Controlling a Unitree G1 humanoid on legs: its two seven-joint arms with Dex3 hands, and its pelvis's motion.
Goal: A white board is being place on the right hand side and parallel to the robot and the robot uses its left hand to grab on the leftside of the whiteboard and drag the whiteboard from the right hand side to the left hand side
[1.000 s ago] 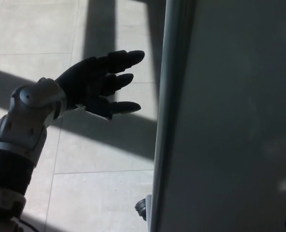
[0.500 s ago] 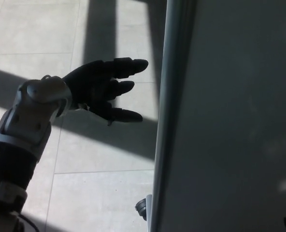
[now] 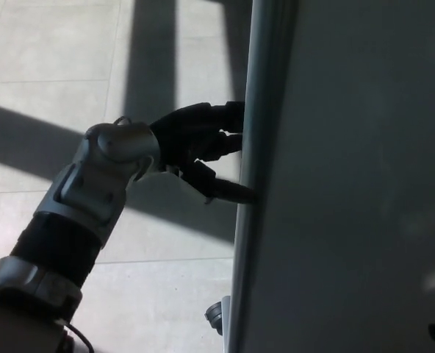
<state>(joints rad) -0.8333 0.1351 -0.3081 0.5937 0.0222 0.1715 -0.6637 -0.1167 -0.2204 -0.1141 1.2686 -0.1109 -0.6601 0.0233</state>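
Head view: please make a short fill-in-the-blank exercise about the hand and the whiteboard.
1. The ____ hand reaches the whiteboard's frame.
2. The whiteboard fills the ____ side of the picture.
3. A small ____ shows at the board's bottom edge.
4. The floor is covered with pale ____.

Missing words: left; right; caster wheel; tiles

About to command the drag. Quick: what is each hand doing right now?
Left hand: at the whiteboard's left edge, fingertips reaching it; it has not gripped yet.
Right hand: only a fingertip in view, at the lower right corner.
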